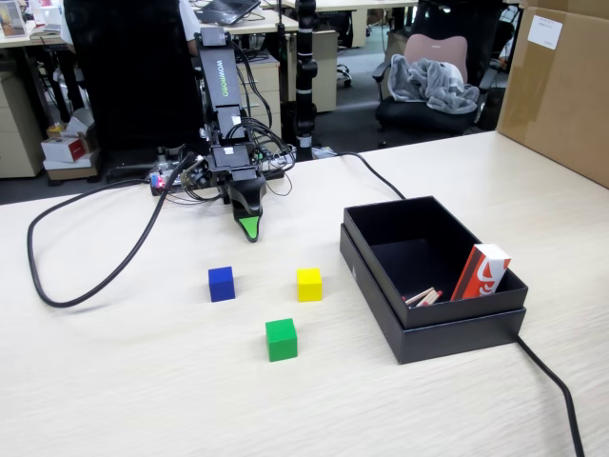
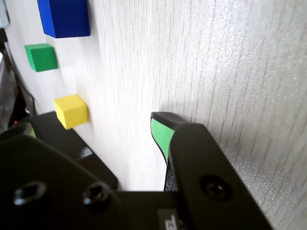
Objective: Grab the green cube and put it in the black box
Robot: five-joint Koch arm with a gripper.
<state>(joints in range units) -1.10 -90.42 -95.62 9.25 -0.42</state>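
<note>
From my wrist feed the blue cube (image 2: 64,17) is cropped at twelve o'clock. The gripper (image 1: 250,228) shows me one green tip; I can't judge its jaws. Small items (image 1: 422,297) in the black box (image 1: 447,328) are too tiny to identify.

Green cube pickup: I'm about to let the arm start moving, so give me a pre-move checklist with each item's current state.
1. Green cube free on the table, apart from the blue cube and yellow cube: ok.
2. Gripper empty, near the arm's base, not over the green cube: ok.
3. Jaws open enough for the cube: cannot tell; only one green tip shows.
4. Black box open-topped with free floor space, despite the red-and-white carton inside: ok.
5. Black cable clear of the cubes: ok.
</note>
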